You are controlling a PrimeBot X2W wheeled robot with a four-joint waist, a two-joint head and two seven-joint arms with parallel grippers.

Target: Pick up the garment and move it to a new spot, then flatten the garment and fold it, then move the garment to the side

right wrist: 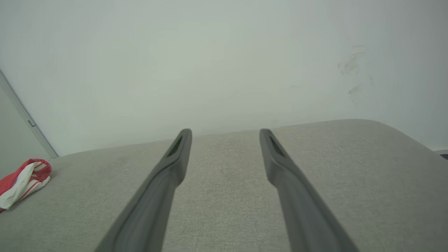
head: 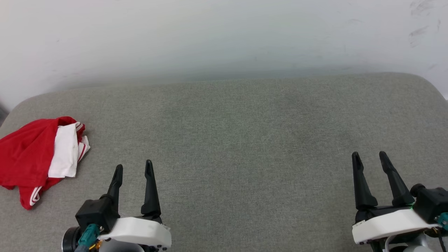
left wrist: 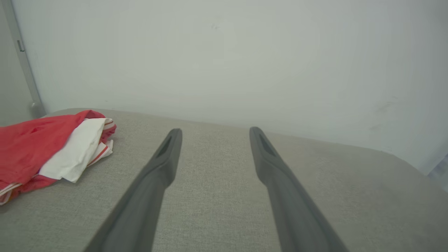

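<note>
Red garment [head: 28, 157]: crumpled heap, near and leftward of my left gripper [head: 134, 164].
Right gripper [head: 369, 154]: well apart from it.
Jaws: both wide, empty.

Right pincer [right wrist: 225, 132] spread, garment [right wrist: 21, 179] well apart — crumpled

You are looking at the garment [head: 28, 154] lying bunched in a loose heap at the left end of the grey padded surface [head: 245, 140], close to its rounded corner. It is showing mostly red cloth, rumpled and not spread flat. A white sleeve is draping over the heap's right side, and red-white striped trim is peeking out beside the sleeve and at the near lower edge.
</note>
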